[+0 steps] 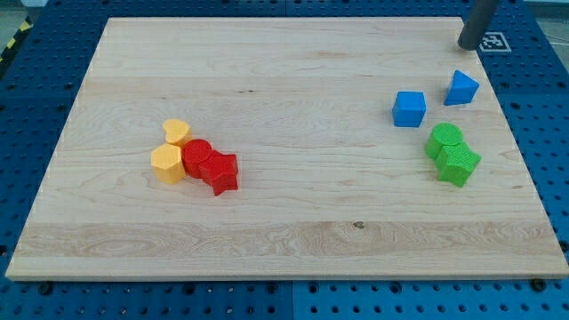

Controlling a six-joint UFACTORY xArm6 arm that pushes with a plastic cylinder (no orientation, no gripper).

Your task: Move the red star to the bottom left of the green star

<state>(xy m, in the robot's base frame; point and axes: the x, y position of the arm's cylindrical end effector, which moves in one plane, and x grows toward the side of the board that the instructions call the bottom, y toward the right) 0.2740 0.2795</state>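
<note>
The red star lies left of the board's middle, touching a red round block on its left. The green star lies near the view's right edge, touching a green round block just above it. My tip is at the view's top right corner of the board, above the blue blocks and far from the red star.
A yellow heart and a yellow hexagon sit left of the red blocks. A blue cube and a blue triangular block lie above the green blocks. The wooden board rests on a blue pegboard.
</note>
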